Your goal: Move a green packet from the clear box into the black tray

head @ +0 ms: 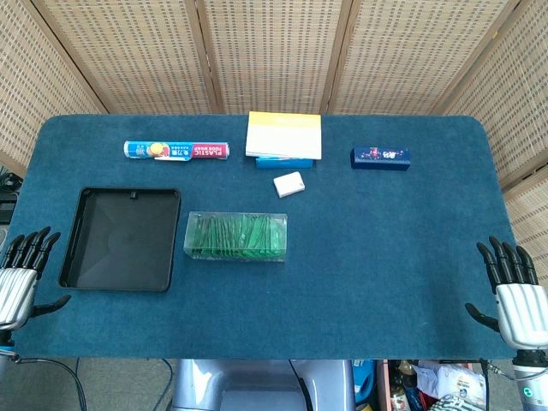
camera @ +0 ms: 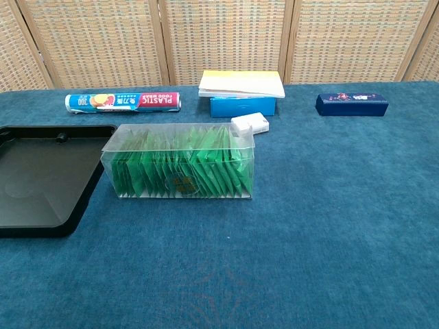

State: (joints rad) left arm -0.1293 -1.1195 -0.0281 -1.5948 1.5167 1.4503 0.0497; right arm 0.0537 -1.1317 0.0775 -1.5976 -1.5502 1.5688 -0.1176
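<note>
Chest view shows green packets [camera: 182, 171] standing upright, tightly filed, inside the clear box [camera: 241, 140] beside the black tray [camera: 81, 199]. They look thin, light, slippery; pinch one top edge. Left hand [head: 19, 274] and right hand [head: 514, 291] rest released, fingers spread, holding nothing.

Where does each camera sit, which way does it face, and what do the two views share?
Head view: high above the near table edge, looking steeply down; shows the left hand and right hand, both spread and holding nothing.
Chest view: low, looking across the table toward the wicker screens; no part of the robot shows.
Shared: black tray, clear box of green packets, plastic wrap roll.
</note>
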